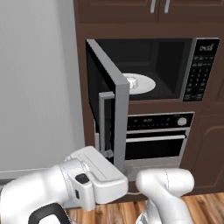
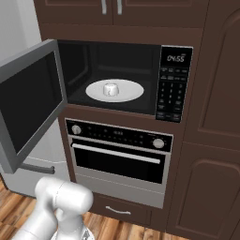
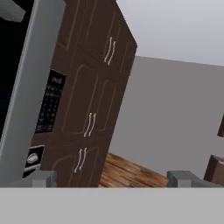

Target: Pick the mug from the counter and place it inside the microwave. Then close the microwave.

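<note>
The small white mug (image 2: pixel 110 89) stands upright on the white turntable (image 2: pixel 131 92) inside the black microwave (image 2: pixel 174 84). In the left base view the mug (image 1: pixel 131 81) peeks out past the door's edge. The microwave door (image 1: pixel 109 100) hangs open to the left, with its grey vertical handle (image 1: pixel 103 124) on the outer face. My hand (image 1: pixel 98 175) sits low, just below and outside the door's free edge. In the hand view my gripper (image 3: pixel 113 179) is open with nothing between its fingers, and the door's grey edge (image 3: pixel 26 87) runs close along the left. The counter is out of view.
An oven (image 2: pixel 119 154) with a horizontal handle and knobs sits directly under the microwave. Dark brown cabinets (image 2: pixel 211 117) stand to the right and above. A grey fridge stands to the left, with wood floor (image 1: pixel 201 205) below.
</note>
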You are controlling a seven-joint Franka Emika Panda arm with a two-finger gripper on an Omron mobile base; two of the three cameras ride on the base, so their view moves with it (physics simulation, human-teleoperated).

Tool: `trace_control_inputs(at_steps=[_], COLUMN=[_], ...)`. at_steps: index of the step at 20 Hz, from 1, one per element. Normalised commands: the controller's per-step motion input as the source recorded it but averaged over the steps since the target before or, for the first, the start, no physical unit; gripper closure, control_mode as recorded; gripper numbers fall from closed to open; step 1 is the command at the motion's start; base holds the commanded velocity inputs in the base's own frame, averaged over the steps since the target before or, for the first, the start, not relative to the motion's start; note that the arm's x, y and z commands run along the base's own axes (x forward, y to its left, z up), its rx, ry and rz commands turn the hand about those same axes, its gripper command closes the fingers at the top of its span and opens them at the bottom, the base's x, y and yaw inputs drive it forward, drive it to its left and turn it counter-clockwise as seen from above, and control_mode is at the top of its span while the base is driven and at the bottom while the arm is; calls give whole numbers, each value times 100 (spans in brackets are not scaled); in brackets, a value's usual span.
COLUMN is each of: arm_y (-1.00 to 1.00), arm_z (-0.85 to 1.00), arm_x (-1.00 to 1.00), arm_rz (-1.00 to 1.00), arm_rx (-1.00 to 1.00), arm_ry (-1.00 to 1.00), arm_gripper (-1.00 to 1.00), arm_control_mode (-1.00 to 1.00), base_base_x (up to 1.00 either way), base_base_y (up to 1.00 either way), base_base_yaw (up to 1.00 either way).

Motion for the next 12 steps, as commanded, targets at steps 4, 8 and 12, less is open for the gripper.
trace_control_inputs(at_steps=[4,8,12], arm_y=[0,3,9], arm_z=[-1,-5,-8], arm_x=[35,29,27], arm_rz=[0,0,0], arm_rx=[-4,-4,-6], arm_ry=[2,0,0], arm_gripper=[-100,-100,-100], arm_control_mode=[-100,-100,-100], base_base_x=[0,0,0], base_base_y=[0,0,0], base_base_yaw=[0,0,0])
